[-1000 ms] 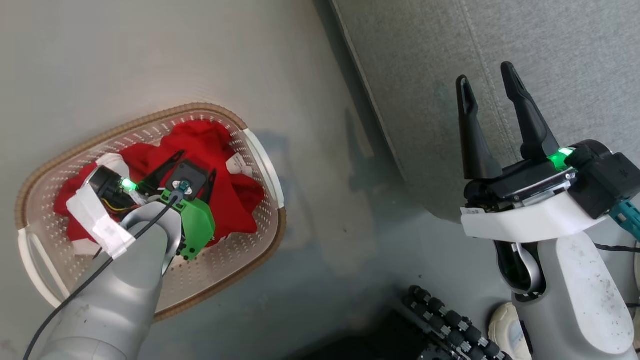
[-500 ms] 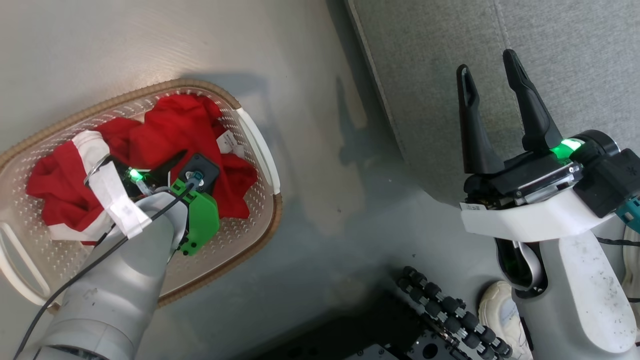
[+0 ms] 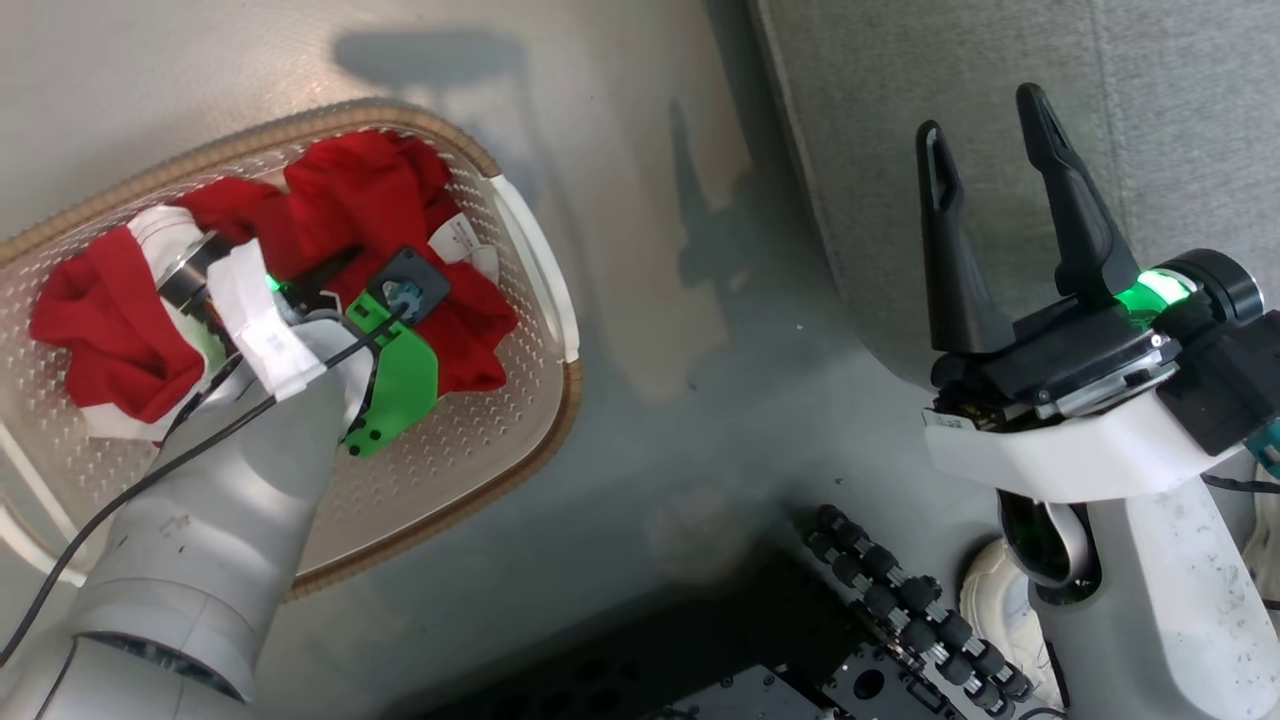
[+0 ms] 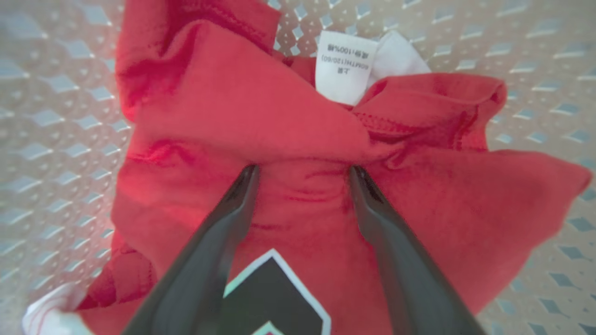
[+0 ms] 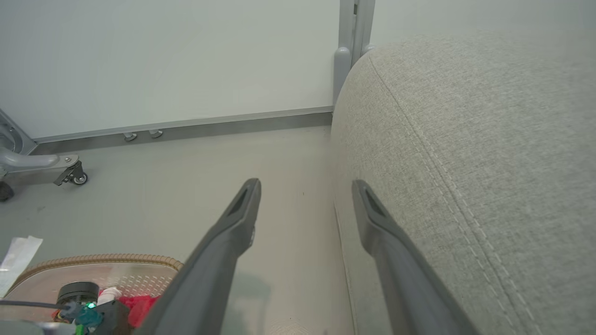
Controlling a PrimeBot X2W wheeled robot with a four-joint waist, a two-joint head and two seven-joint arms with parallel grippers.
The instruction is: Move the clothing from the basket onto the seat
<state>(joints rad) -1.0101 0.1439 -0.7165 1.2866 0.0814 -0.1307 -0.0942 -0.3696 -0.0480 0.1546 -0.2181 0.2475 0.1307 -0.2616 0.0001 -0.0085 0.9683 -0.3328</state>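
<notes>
Left gripper (image 4: 303, 171) angled downward, fingers (image 4: 219, 242) apart — right gripper (image 3: 980, 115) upright, also wide.

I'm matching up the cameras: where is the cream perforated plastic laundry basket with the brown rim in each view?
Head view: cream perforated basket at the left.
Left wrist view: its perforated wall around the red jersey clothing.
Right wrist view: its brown rim, bottom-left corner.
Shared landmark: that red clothing.

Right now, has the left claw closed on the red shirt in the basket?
No, the left gripper is open, its fingers wide apart at a fold of the clothing.
</notes>
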